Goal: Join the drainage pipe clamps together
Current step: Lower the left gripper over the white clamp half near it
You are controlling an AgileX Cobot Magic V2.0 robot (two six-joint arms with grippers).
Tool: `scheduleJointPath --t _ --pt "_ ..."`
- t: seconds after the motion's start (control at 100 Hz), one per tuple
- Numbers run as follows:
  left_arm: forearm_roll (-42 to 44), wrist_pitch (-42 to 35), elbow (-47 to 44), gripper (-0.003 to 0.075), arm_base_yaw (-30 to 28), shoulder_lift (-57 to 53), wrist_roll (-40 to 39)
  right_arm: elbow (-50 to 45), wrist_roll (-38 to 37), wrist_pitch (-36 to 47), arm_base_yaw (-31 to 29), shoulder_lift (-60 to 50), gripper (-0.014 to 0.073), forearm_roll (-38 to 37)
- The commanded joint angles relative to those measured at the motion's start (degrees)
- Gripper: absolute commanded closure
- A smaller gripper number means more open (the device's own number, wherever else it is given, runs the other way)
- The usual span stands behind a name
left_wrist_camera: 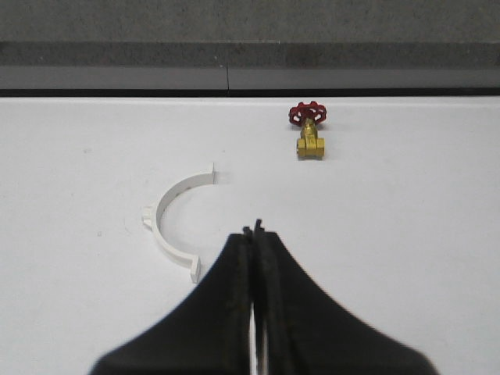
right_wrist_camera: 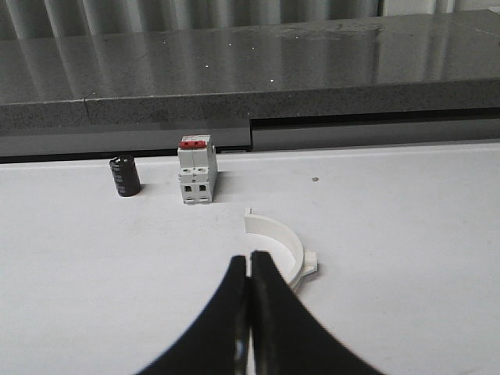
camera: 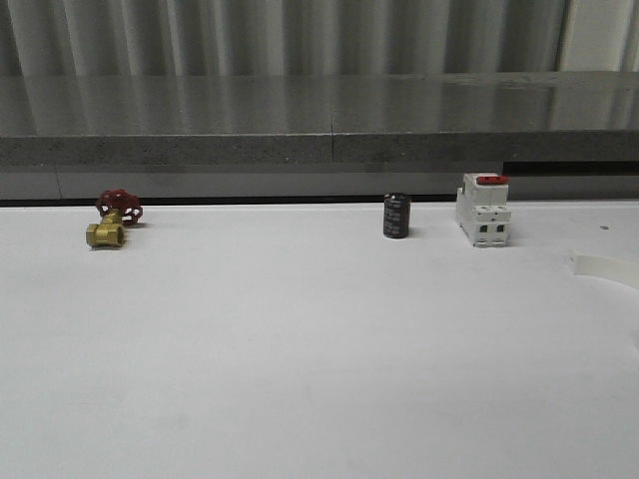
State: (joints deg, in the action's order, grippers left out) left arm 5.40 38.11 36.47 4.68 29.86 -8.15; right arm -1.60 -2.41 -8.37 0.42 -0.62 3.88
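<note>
One white half-ring drainage pipe clamp [left_wrist_camera: 158, 223] lies flat on the white table, its open side facing my left gripper [left_wrist_camera: 254, 231]. That gripper is shut and empty, hovering well above the table without touching the clamp. The other drainage pipe clamp [right_wrist_camera: 275, 234] rests on the table directly beyond my right gripper [right_wrist_camera: 250, 258], which is also shut with nothing in it; the black fingers hide part of the ring. In the front view a pale strip of this clamp [camera: 604, 265] shows at the right edge.
A brass valve with a red handwheel [camera: 112, 222] [left_wrist_camera: 309, 133] sits at the back left. A black cylinder [camera: 396, 216] [right_wrist_camera: 124, 176] and a white breaker with a red top [camera: 483, 210] [right_wrist_camera: 196, 170] stand at the back right, before a grey ledge [camera: 319, 150].
</note>
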Motion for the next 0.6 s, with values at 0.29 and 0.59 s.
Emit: scheduleJointPath --t 0.29,0.59 --pt "0.1 -1.8 2.5 0.0736 -0.1 8.5 -0.1 1.0 0.2 4.6 0.0 -0.8 0.0662 -0.2" --pt "1.2 0.4 2.4 0.0271 -0.1 9.6 0.1 1.0 0.2 4.6 0.0 -0.8 0.0662 -0.2"
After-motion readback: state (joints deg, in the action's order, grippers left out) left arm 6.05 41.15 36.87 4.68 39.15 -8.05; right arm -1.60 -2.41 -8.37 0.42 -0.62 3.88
